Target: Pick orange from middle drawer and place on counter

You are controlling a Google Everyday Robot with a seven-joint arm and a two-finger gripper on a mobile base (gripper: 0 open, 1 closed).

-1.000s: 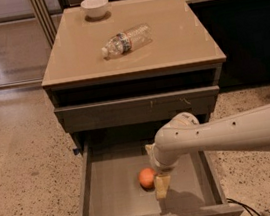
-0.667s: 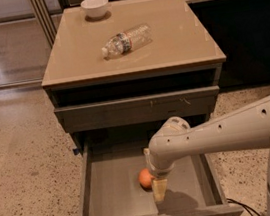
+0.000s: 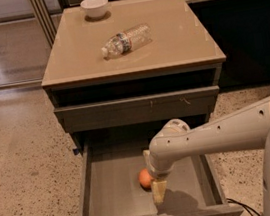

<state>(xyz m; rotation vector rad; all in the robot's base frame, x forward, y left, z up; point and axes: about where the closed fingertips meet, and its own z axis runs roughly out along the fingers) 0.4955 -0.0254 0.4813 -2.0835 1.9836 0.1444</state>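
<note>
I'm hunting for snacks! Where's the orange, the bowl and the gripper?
orange (image 3: 144, 178): camera view, visible left side.
white bowl (image 3: 95, 10): camera view, far edge of the counter.
gripper (image 3: 157, 190): camera view, pale lower part, in middle drawer (image 3: 111, 184) beside orange.

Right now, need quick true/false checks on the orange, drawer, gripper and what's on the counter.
1. The orange lies on the floor of the open middle drawer. True.
2. The gripper hovers above the counter. False: it is down inside the middle drawer, right beside the orange.
3. A plastic bottle lies on its side on the counter. True.
4. The white bowl sits in the drawer next to the orange. False: it stands at a far corner of the counter, and the orange is the only loose thing seen in the drawer.
</note>
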